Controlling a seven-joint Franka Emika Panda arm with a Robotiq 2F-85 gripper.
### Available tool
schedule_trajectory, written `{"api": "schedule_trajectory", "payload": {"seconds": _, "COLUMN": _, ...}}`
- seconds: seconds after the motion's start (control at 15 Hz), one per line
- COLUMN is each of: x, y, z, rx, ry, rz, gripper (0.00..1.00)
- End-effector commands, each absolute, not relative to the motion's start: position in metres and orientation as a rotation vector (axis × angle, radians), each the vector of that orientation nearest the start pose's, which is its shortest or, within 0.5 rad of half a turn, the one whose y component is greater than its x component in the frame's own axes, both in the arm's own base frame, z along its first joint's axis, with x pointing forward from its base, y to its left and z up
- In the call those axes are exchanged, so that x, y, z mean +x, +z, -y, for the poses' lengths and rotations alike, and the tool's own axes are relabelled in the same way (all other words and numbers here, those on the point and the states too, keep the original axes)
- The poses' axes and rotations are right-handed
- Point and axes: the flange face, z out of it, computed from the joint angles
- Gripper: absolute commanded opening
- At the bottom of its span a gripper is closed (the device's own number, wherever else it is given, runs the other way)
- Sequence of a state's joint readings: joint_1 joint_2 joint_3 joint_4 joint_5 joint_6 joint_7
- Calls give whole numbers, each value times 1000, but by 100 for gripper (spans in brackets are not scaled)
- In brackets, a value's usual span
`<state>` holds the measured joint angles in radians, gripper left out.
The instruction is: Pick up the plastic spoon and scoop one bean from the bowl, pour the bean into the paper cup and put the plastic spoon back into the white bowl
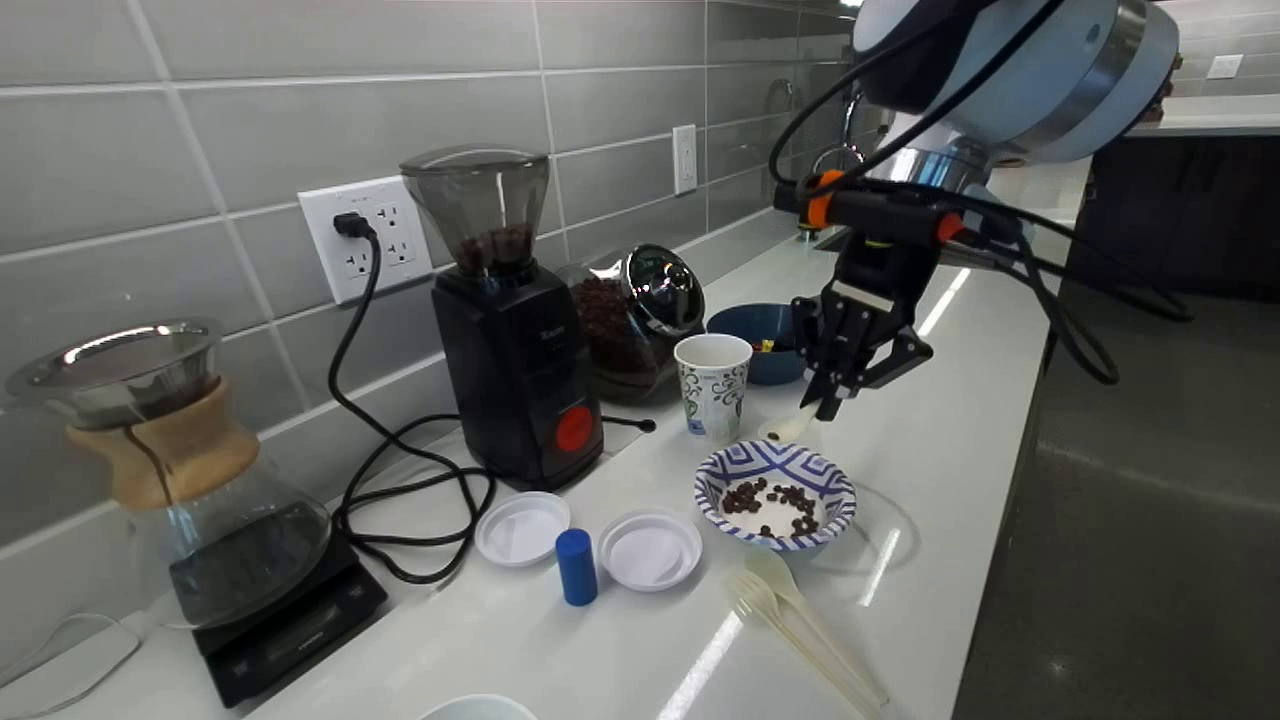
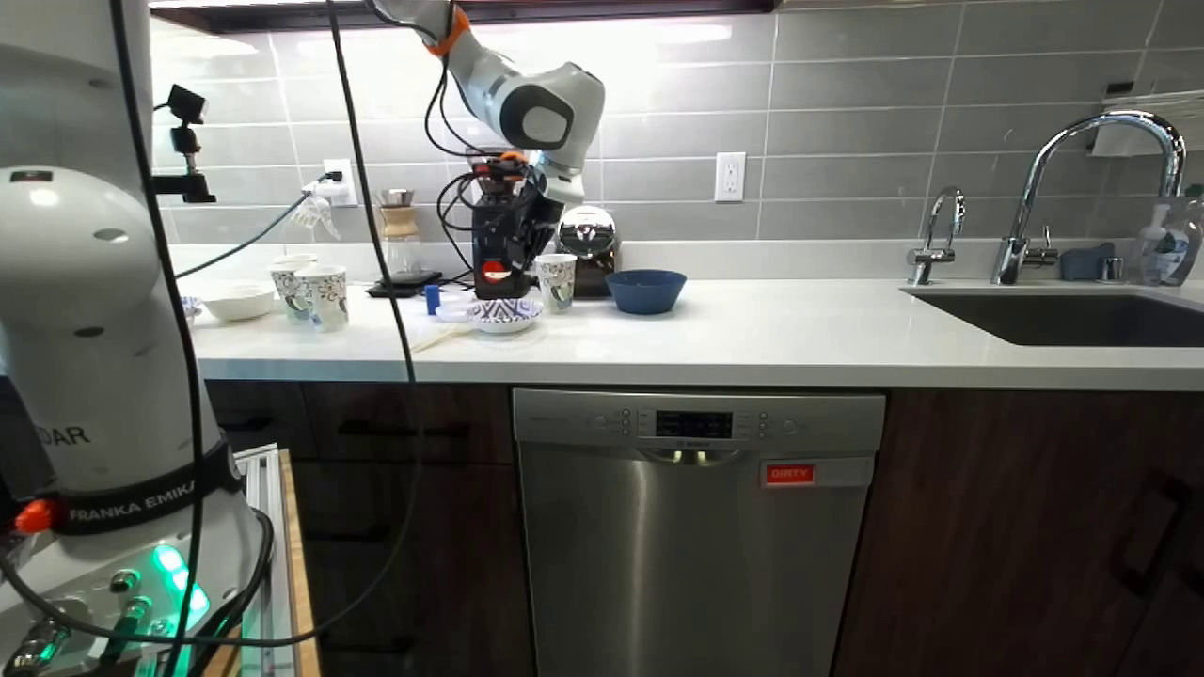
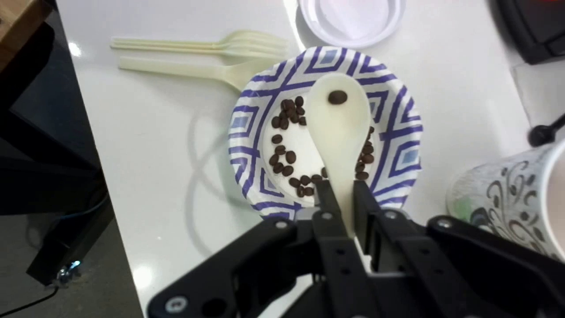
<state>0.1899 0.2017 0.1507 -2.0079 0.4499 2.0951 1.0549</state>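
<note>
My gripper (image 1: 828, 398) is shut on the handle of the whitish plastic spoon (image 3: 339, 121). It also shows in the wrist view (image 3: 340, 190). One dark bean (image 3: 337, 97) lies in the spoon's head. In an exterior view the spoon (image 1: 792, 425) is held above the counter, beside the paper cup (image 1: 713, 390) and behind the patterned white bowl (image 1: 842, 502). Several beans (image 1: 797, 500) lie in that white bowl, which also shows in the wrist view (image 3: 399, 152). The cup stands upright, partly visible at right in the wrist view (image 3: 499, 198). The dark blue bowl (image 1: 770, 368) stands behind the gripper, with small coloured items inside.
A fork (image 1: 760, 600) and another spoon (image 1: 800, 600) lie on the counter near the white bowl. Two white lids (image 1: 650, 550) and a blue cylinder (image 1: 577, 568) are beside it. The black grinder (image 1: 515, 370) and a glass jar (image 1: 625, 330) stand by the wall.
</note>
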Motion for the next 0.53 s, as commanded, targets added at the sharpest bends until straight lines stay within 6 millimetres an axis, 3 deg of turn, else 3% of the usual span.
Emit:
{"api": "schedule_trajectory", "payload": {"seconds": 0.0, "x": 561, "y": 388, "z": -199, "rx": -2444, "ry": 486, "rz": -1488, "gripper": 3}}
{"api": "schedule_trajectory", "payload": {"seconds": 0.2, "x": 584, "y": 403, "z": -196, "rx": -2358, "ry": 414, "rz": -1647, "gripper": 3}}
{"api": "schedule_trajectory", "payload": {"seconds": 0.47, "x": 600, "y": 424, "z": -209, "rx": -2285, "ry": 298, "rz": -1746, "gripper": 3}}
